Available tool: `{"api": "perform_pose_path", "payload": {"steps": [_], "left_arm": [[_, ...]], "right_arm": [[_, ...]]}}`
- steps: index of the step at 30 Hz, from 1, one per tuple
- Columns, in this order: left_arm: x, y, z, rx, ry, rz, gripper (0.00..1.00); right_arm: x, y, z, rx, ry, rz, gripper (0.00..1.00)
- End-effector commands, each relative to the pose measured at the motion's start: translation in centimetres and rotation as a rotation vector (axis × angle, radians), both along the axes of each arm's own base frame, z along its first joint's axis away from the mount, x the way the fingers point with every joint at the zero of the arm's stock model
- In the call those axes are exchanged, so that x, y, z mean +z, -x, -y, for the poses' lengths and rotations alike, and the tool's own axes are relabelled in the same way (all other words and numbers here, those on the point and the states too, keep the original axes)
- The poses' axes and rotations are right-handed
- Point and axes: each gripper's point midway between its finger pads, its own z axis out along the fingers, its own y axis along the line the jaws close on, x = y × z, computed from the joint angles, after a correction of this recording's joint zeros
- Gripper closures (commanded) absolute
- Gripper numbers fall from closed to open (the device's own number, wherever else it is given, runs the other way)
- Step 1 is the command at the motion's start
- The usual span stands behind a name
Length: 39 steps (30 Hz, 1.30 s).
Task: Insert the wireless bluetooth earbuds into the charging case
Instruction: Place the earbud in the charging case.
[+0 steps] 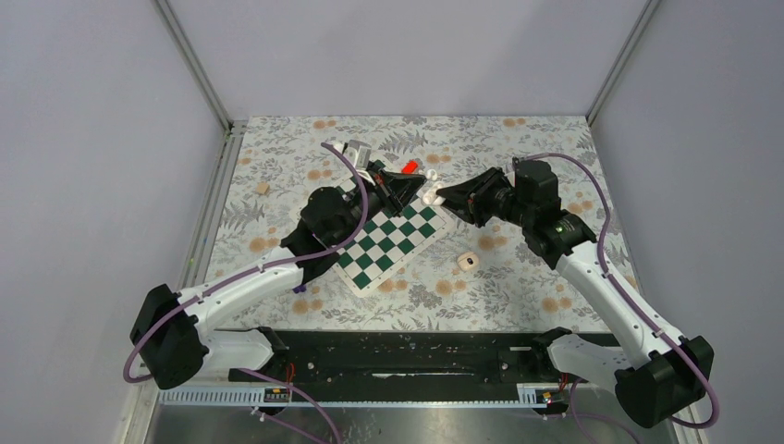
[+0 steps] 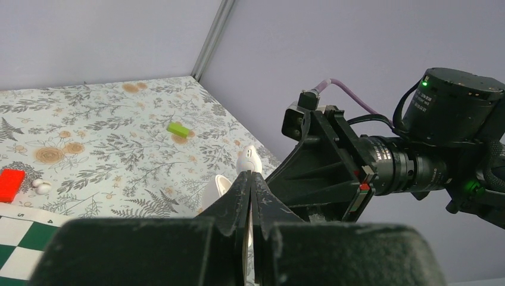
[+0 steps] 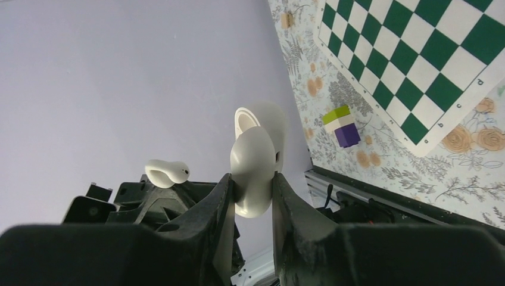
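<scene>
My left gripper (image 2: 251, 174) is shut on a white earbud (image 2: 247, 159), pinched at the very tips and held in the air. Facing it, my right gripper (image 3: 251, 175) is shut on the charging case (image 3: 253, 173), a cream rounded shell hinged open. The case's hollow half (image 2: 215, 189) shows just left of the left fingers. From the right wrist, the held earbud (image 3: 167, 173) sits a little apart from the case's opening. Both grippers meet above the chessboard's far right edge. A second small white earbud (image 2: 41, 187) lies on the table beside the red block.
The green chessboard (image 1: 388, 242) lies mid-table. Around it are a red block (image 1: 408, 167), a green block (image 2: 177, 129), a stacked purple-white-green block (image 3: 342, 125), a tan block (image 1: 263, 188) and a peach rounded piece with a dark middle (image 1: 468, 262). Grey walls enclose the table.
</scene>
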Motion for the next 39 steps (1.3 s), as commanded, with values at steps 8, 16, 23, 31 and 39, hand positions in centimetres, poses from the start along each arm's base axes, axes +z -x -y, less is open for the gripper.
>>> {"api": "perform_pose_path", "payload": {"steps": [8, 16, 23, 31, 39], "left_arm": [[2.4, 1.4, -0.9, 0.019, -0.019, 0.145, 1.00], [1.9, 1.6, -0.9, 0.080, -0.187, 0.247, 1.00], [1.3, 1.4, -0.9, 0.121, -0.288, 0.299, 1.00], [0.9, 1.2, -1.5, 0.163, -0.297, 0.294, 1.00], [1.2, 1.3, -2.1, 0.190, -0.275, 0.297, 1.00]], "right_arm": [[2.3, -0.1, -0.5, 0.021, -0.107, 0.019, 1.00], [1.7, -0.2, -0.9, 0.041, -0.132, -0.011, 1.00], [1.6, 0.0, -1.4, 0.078, -0.145, -0.028, 1.00], [1.5, 0.0, -1.2, 0.074, -0.144, -0.029, 1.00], [1.6, -0.2, -1.4, 0.085, -0.154, -0.025, 1.00]]}}
